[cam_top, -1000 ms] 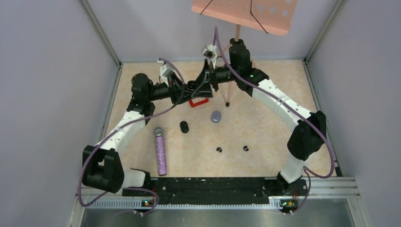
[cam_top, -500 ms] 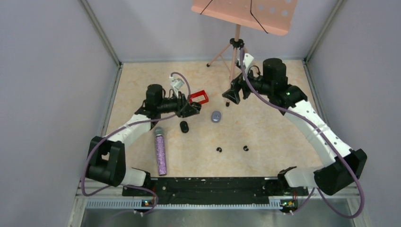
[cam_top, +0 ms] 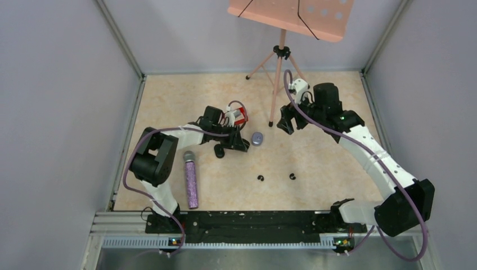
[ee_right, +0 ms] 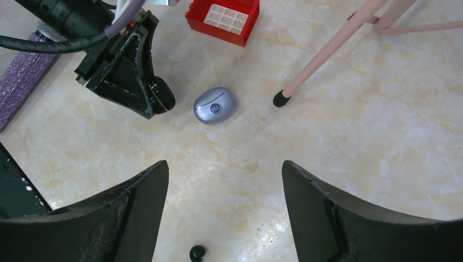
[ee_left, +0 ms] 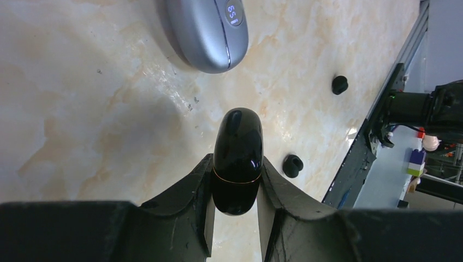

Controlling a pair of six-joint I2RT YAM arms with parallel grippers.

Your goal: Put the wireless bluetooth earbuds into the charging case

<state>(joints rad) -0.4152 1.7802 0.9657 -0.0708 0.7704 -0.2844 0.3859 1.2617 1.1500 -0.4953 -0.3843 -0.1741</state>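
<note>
Overhead, the left gripper (cam_top: pixel 239 144) hides its own grip. Its wrist view shows us the fingers clamped on the black oval case (ee_left: pixel 237 136); we cannot tell whether the case touches the table (cam_top: pixel 326 163). The right gripper (ee_right: pixel 224 169) has its fingers wide apart, holding nothing. We count two black earbuds (cam_top: pixel 260 178) loose nearer the bases. The right wrist view catches only one, cut off at its bottom edge. The silver case (ee_right: pixel 214 105) lies just beside the black one.
</note>
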